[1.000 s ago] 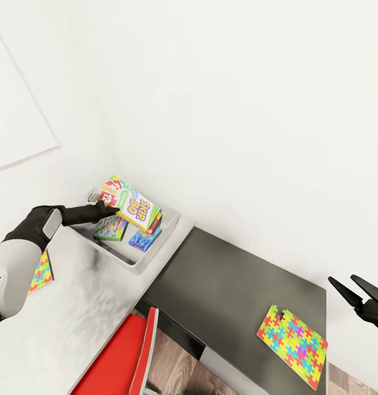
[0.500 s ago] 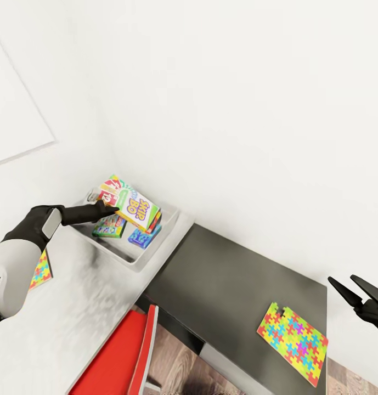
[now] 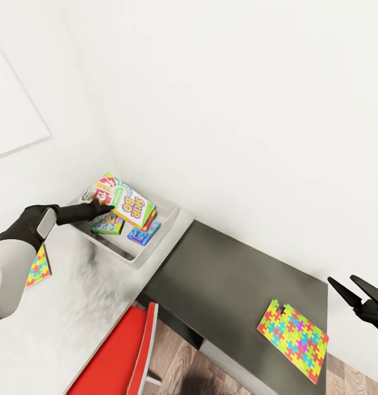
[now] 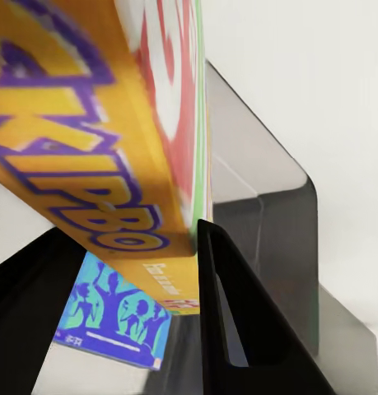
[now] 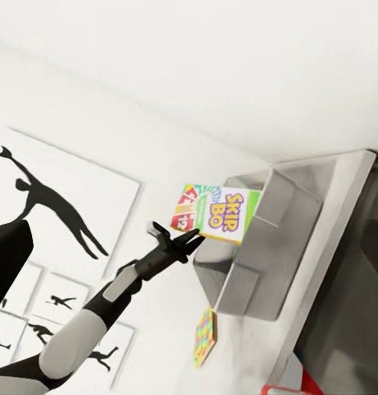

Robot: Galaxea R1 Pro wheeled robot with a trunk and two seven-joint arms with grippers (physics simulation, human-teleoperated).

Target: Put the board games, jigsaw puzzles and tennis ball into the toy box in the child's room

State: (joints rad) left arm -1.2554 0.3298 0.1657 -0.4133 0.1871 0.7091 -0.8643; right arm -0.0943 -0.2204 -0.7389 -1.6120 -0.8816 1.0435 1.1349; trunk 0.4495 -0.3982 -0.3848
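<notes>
At left-centre of the head view, the black left gripper (image 3: 105, 207) clamps the yellow Skip-Bo game box (image 3: 128, 203) over the shallow grey toy box (image 3: 161, 233), which already holds two game boxes. The right gripper's (image 3: 349, 289) fingers stand apart, empty. Both brightly coloured jigsaw sheets (image 3: 294, 338) remain outside.

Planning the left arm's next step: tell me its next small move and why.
Probably lower a little and open the left claw: it holds the Skip-Bo box tilted above the toy box, where two other game boxes already lie, so a short drop should land it inside.
</notes>
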